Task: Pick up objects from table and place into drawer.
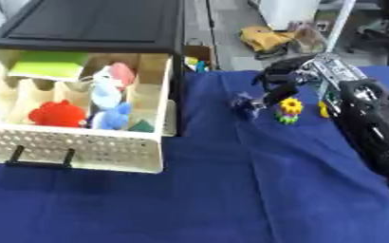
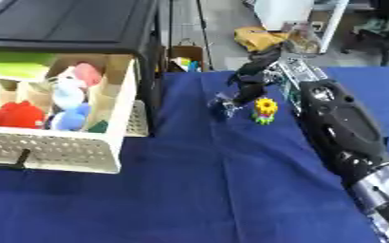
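Note:
A cream drawer (image 1: 81,147) stands pulled out of a black cabinet (image 1: 98,23) at the left. Inside lie a red spiky toy (image 1: 57,114), a blue and white soft toy (image 1: 108,107), a pink item (image 1: 121,73), a green flat pack (image 1: 48,64) and a small dark green piece (image 1: 141,126). On the blue cloth to the right sit a small dark bluish object (image 2: 223,107) and a sunflower toy (image 2: 265,110). My right hand (image 2: 252,78) hangs just above and between them, close to the dark object; whether it touches is unclear. My left hand is out of sight.
My right forearm (image 2: 343,128) lies along the table's right side. A small yellow piece (image 1: 323,111) shows by the arm. Beyond the table's far edge are a yellow bag (image 1: 264,38) and a box with coloured items (image 1: 196,61). Blue cloth (image 1: 231,190) covers the table.

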{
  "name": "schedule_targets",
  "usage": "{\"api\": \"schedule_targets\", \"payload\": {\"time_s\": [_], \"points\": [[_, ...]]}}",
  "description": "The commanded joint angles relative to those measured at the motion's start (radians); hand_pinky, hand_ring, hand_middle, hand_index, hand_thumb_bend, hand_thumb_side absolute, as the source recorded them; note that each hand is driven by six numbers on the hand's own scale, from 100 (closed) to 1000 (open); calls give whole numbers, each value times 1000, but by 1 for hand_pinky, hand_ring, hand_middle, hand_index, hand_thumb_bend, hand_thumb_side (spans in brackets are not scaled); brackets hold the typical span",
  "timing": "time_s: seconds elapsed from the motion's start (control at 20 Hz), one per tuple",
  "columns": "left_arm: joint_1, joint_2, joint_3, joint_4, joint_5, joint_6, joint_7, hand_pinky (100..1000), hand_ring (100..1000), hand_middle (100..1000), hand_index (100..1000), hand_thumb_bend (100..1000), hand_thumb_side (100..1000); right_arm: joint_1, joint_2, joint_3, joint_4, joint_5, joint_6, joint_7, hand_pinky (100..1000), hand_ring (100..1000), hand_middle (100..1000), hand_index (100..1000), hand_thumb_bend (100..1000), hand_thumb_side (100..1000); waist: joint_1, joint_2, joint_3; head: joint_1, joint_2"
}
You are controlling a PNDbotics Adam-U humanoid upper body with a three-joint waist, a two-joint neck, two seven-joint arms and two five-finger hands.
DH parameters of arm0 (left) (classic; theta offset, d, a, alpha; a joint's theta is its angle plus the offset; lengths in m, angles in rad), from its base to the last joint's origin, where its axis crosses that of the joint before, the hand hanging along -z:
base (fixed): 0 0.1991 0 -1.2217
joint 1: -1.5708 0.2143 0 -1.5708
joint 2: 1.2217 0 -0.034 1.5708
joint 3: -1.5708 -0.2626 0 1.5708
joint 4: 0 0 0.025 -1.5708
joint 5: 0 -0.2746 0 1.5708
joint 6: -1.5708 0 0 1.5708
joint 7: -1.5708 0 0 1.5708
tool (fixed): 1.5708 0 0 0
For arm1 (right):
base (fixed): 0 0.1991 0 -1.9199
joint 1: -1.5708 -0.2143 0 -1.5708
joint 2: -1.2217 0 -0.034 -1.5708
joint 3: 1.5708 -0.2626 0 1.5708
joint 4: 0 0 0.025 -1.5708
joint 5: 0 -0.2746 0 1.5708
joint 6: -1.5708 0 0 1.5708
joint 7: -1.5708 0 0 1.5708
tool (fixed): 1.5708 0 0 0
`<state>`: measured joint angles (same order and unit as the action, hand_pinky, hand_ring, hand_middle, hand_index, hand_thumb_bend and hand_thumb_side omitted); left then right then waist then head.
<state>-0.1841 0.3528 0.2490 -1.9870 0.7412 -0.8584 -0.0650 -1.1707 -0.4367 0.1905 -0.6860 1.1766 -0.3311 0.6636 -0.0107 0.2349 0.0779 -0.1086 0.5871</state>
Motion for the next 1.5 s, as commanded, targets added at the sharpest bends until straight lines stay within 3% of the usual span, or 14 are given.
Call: {"api": "schedule_targets", "payload": {"time_s": [0.05, 0.2, 1.1, 1.5], "points": [[-6, 33, 6, -13, 3, 3, 3, 598, 718, 739, 872, 221, 1000, -28, -9, -7, -1, -10, 16, 8, 738, 891, 686, 951, 493, 1000, 3, -21, -1, -1, 3], [-6, 32, 6, -13, 2, 5, 5, 598, 718, 739, 872, 222, 1000, -28, -1, -8, -3, -5, 31, 0, 739, 893, 693, 938, 401, 1000, 3, -21, -2, -3, 4], [-16, 20, 1, -13, -10, 14, 4, 596, 720, 731, 871, 217, 1000, -17, 46, -16, 43, 144, 73, -102, 745, 886, 710, 941, 430, 1000, 4, -4, 5, -13, -6], [-19, 17, 0, -13, -14, 16, 7, 595, 721, 731, 872, 213, 1000, -11, 54, -27, 60, 157, 76, -113, 740, 881, 695, 921, 429, 1000, 3, 0, 8, -16, -9]]}}
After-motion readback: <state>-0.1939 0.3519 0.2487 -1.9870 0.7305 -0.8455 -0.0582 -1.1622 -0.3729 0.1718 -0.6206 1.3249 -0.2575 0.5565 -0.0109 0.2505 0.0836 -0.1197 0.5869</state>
